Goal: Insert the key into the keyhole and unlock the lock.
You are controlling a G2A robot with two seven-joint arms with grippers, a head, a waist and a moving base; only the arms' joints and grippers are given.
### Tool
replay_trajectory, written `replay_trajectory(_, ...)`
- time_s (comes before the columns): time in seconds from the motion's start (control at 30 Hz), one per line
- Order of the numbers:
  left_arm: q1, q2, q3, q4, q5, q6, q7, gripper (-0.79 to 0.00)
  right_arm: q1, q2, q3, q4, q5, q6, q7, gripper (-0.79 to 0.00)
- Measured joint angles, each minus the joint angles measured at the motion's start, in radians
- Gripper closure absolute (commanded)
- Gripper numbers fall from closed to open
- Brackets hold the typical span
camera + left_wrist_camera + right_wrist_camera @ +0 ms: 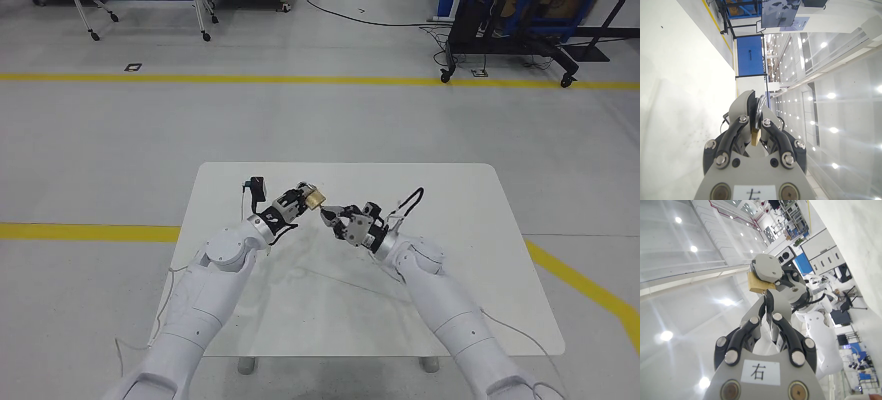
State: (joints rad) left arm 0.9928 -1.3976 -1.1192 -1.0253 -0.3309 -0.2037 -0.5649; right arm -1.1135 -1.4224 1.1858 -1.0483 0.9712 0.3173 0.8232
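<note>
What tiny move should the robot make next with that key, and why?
Probably push the key straight on into the lock. The right gripper, shut on the key, has its tip at the lock's bottom face, while the left gripper holds the lock above the table by its shackle. How deep the key sits is unclear.

Key (764,293) mostly hidden inside right end effector (766,298), shackle of lock (759,284) covered by left end effector (756,109)
</note>
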Motion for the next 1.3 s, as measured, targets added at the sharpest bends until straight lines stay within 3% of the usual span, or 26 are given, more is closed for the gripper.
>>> replay_trajectory(0.17, -0.001, 0.0, 0.0, 0.002, 0.003, -0.005, -0.002, 0.0, 0.032, 0.003, 0.006, 0.054, 0.039, 0.085, 0.042, 0.0)
replay_trajectory(0.37, -0.001, -0.001, 0.0, 0.004, 0.005, -0.01, -0.001, 0.0, 0.046, 0.004, 0.002, 0.072, 0.027, 0.054, 0.028, -0.009)
replay_trajectory(0.4, -0.001, -0.001, 0.0, 0.004, 0.006, -0.01, 0.0, 0.0, 0.046, 0.005, 0.0, 0.07, 0.011, 0.041, 0.026, -0.212)
replay_trajectory(0.43, -0.001, -0.001, 0.0, 0.004, 0.006, -0.009, 0.0, 0.0, 0.045, 0.007, -0.002, 0.066, -0.006, 0.029, 0.022, -0.474)
replay_trajectory(0.47, -0.001, -0.001, 0.0, 0.004, 0.006, -0.008, 0.001, 0.0, 0.044, 0.009, -0.003, 0.062, -0.023, 0.015, 0.015, -0.785)
replay_trajectory(0.77, -0.001, -0.003, -0.01, -0.004, -0.02, 0.03, 0.014, 0.0, -0.024, 0.035, 0.047, -0.044, -0.158, -0.17, -0.034, -0.785)
replay_trajectory(0.9, -0.013, 0.004, 0.002, -0.032, 0.056, 0.102, 0.001, 0.0, -0.113, 0.066, 0.148, -0.164, -0.282, -0.342, -0.093, -0.785)
replay_trajectory(1.03, -0.04, 0.012, 0.067, -0.085, 0.232, 0.207, -0.078, 0.0, -0.226, 0.089, 0.263, -0.305, -0.367, -0.472, -0.2, -0.785)
replay_trajectory(1.17, -0.069, 0.01, 0.152, -0.122, 0.383, 0.305, -0.167, 0.0, -0.239, 0.09, 0.277, -0.324, -0.373, -0.481, -0.211, -0.785)
replay_trajectory(1.3, -0.109, -0.002, 0.241, -0.098, 0.517, 0.389, -0.195, 0.0, -0.238, 0.09, 0.275, -0.321, -0.372, -0.48, -0.21, -0.785)
